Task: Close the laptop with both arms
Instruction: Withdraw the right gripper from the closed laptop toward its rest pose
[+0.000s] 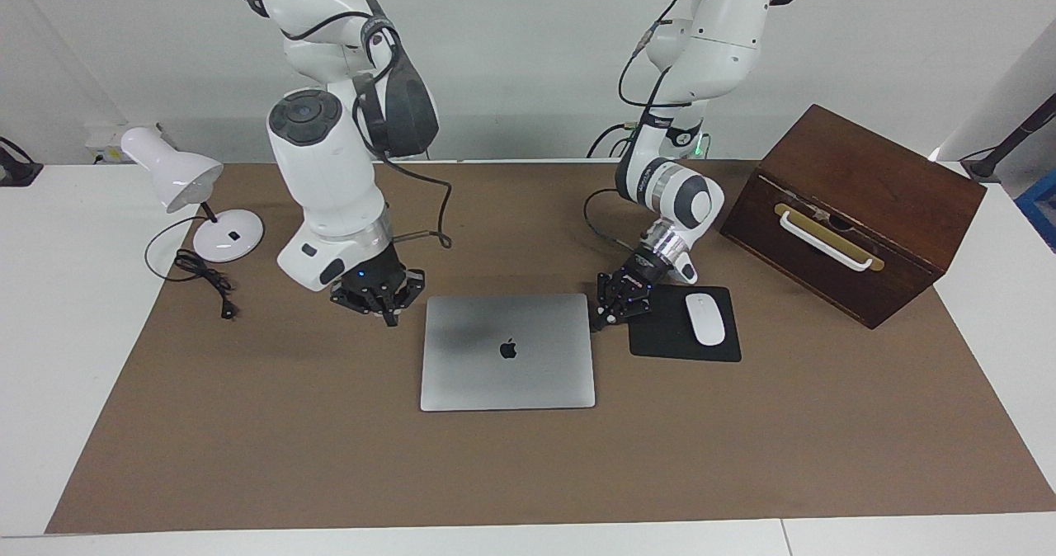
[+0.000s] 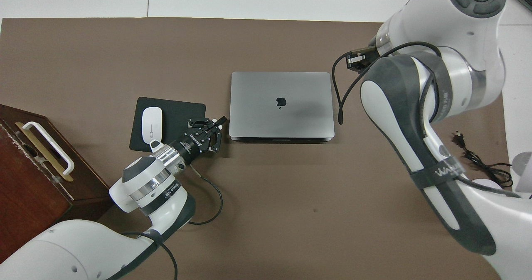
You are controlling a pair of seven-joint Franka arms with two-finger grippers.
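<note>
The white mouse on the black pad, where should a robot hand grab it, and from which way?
Probably by its two long sides, coming straight down from above. The white mouse lies flat on the black mouse pad, low and rounded, so its narrow width would suit two fingers best. The left gripper, shut, hangs by the pad's edge toward the closed laptop and is closest.

Thin silver-grey metal laptop (image 1: 507, 351) lies shut and flat mid-table (image 1: 330, 457), between the two claws. Left claw (image 1: 609, 315) sits just beside its corner, at the edge of the black square mouse pad (image 1: 672, 337) carrying a white oval mouse (image 1: 704, 318). Right claw (image 1: 388, 313) hangs beside the laptop's other robot-side corner, toward the white desk lamp (image 1: 186, 189). Dark wooden box (image 1: 854, 209) stands past the pad, at the left arm's end.
</note>
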